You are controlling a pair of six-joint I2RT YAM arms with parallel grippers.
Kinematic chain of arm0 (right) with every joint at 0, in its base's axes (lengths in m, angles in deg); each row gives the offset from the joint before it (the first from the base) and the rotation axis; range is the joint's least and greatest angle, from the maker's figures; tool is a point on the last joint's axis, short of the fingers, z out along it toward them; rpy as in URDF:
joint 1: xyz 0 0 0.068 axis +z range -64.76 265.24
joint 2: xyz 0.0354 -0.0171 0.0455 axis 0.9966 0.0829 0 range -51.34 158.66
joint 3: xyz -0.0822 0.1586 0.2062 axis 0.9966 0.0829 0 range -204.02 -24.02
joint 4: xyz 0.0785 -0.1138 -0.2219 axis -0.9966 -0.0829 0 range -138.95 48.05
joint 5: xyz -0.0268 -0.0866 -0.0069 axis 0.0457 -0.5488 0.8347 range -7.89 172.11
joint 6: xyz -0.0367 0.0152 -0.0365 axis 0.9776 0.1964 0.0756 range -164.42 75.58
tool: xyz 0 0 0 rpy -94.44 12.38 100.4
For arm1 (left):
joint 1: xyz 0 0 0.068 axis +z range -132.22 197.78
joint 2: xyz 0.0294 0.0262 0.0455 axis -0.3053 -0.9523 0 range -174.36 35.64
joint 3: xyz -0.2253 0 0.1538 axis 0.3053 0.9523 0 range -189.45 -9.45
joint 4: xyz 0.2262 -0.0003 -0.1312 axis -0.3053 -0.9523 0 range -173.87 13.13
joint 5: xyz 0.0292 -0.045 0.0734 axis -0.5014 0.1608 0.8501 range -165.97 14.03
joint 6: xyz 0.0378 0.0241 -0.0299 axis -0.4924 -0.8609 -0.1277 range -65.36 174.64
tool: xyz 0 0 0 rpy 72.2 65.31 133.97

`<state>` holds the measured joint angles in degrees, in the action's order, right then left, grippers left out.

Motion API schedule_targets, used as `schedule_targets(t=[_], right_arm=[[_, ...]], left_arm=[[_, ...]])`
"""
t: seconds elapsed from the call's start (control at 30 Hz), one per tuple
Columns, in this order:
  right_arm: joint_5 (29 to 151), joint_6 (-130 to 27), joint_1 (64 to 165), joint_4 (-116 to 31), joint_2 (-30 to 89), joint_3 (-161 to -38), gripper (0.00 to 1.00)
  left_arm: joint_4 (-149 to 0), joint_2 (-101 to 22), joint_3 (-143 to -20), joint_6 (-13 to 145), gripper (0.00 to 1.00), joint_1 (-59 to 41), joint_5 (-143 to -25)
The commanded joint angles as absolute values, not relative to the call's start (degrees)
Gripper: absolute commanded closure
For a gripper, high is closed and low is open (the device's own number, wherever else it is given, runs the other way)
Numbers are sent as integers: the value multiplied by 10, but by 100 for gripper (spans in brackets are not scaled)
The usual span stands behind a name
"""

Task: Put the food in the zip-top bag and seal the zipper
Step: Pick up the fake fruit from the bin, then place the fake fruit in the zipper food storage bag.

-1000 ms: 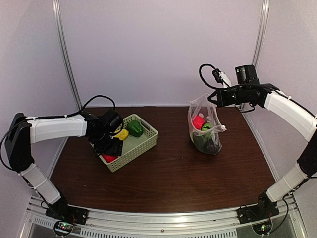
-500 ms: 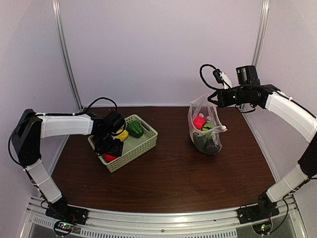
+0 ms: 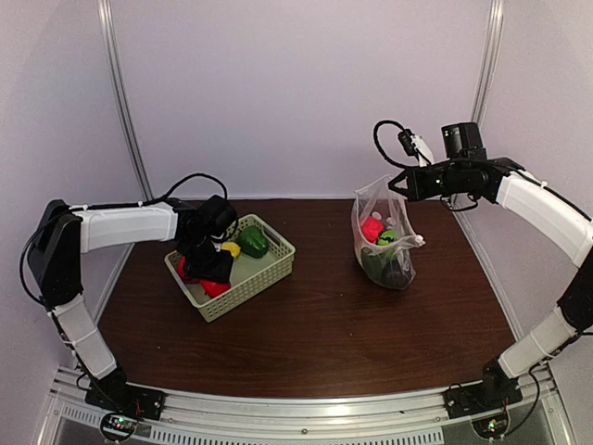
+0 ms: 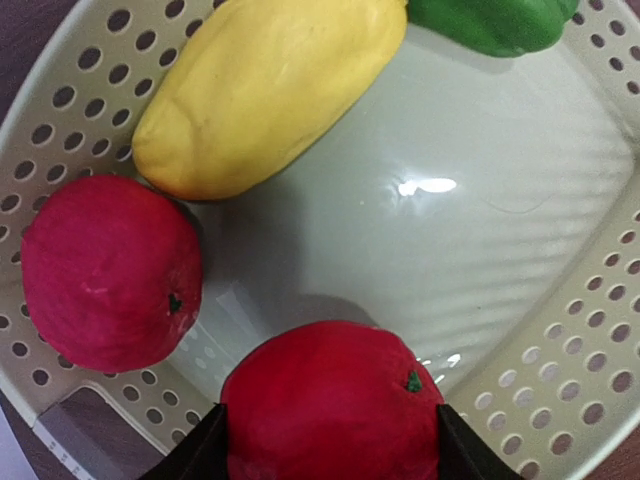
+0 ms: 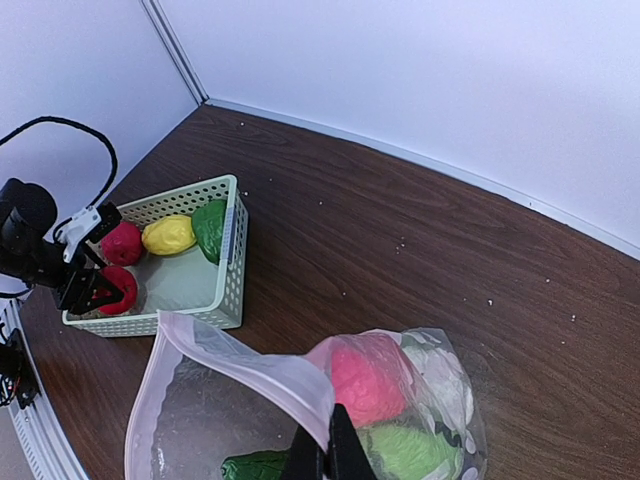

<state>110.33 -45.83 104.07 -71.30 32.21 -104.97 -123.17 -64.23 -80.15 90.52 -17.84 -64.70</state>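
Left gripper (image 4: 330, 440): we log its two fingers pressed against opposite sides of a red fruit (image 4: 330, 395), gripping it low inside the pale green basket (image 4: 600, 330). We cannot tell whether that fruit is clear of the basket floor.

Same basket: a second red fruit (image 4: 110, 270) against the wall, a yellow piece (image 4: 265, 90) touching it, and a green piece (image 4: 495, 20) at the far end.

Right gripper (image 5: 325, 455): closed, pinching the mouth edge of the zip-top bag (image 5: 200, 410) and holding it up. We note the zipper (image 5: 240, 365) unsealed and the mouth gaping.

Bag contents: a pink-red piece (image 5: 365, 385), green pieces (image 5: 400, 450) and a white piece (image 5: 440, 375).

Basket and bag sit well apart on the dark wooden table (image 3: 324, 315), basket left and bag right.
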Motion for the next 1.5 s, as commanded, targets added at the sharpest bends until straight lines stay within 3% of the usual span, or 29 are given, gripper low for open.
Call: schedule_targets(t=[0.0,0.27,0.47,0.77,1.1,1.47], right_arm=[[1086,-451,1036,-711,303,-1047,100],[1077,-452,1036,-713,304,-1049,100],[1073,-452,1036,-713,298,-1043,100],[1072,-452,1036,-717,297,-1048,100],[1083,-452,1036,-718,306,-1059,100],[1099,-466,1036,-721,317,-1075,100]], left_arm=[[-1265,-599,-876,877,57,-178,-670],[-1169,-569,-970,841,59,-196,-787],[-976,-563,-974,849,59,-233,-912],[-748,-609,-997,901,59,-290,-1003],[-690,-744,-1096,962,60,-349,-1020],[-815,-853,-1221,994,61,-367,-956]])
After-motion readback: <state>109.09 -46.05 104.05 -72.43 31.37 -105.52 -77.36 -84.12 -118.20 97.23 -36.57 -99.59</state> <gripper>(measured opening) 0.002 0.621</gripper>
